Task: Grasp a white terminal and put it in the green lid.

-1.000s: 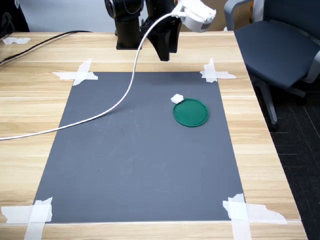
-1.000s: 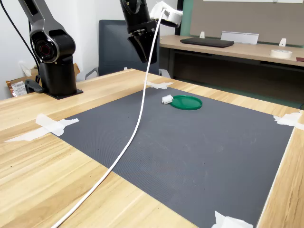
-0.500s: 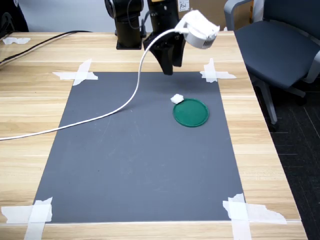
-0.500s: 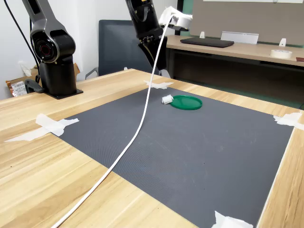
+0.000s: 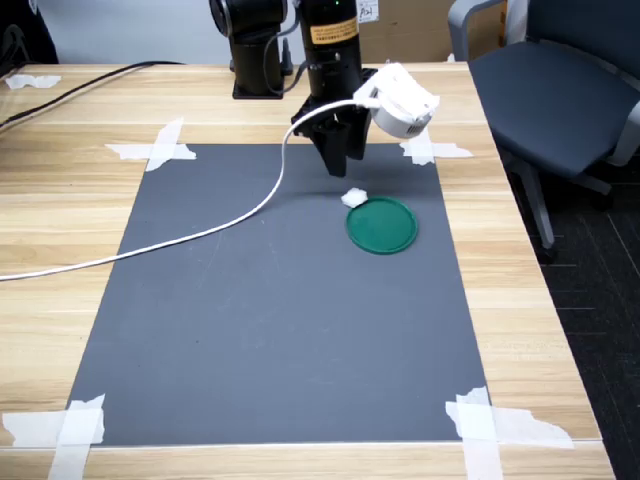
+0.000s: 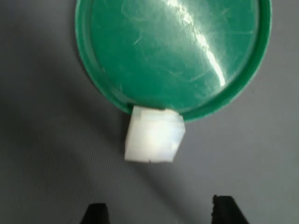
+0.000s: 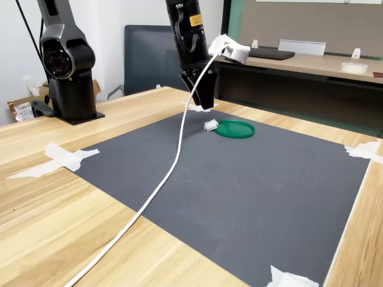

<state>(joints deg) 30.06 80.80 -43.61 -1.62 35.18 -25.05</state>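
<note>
Hovering our gripper (image 6: 159, 212) above the white terminal (image 6: 154, 135); fingers (image 6: 96, 213) spread wide, holding nothing, gap broader than the block; terminal sits on the dark mat (image 5: 250, 330), touching the rim of the green lid (image 6: 170, 51) on its outer side; in the wrist view it lies just ahead of the fingertips, centred between them, roughly cubic so no clear long axis; we'd judge the next move needs forward and down.

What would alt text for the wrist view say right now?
A small white terminal sits on the dark mat against the outer rim of the green lid, not inside it. The two black tips of the open end effector show at the frame edge, clear of the terminal.
</note>
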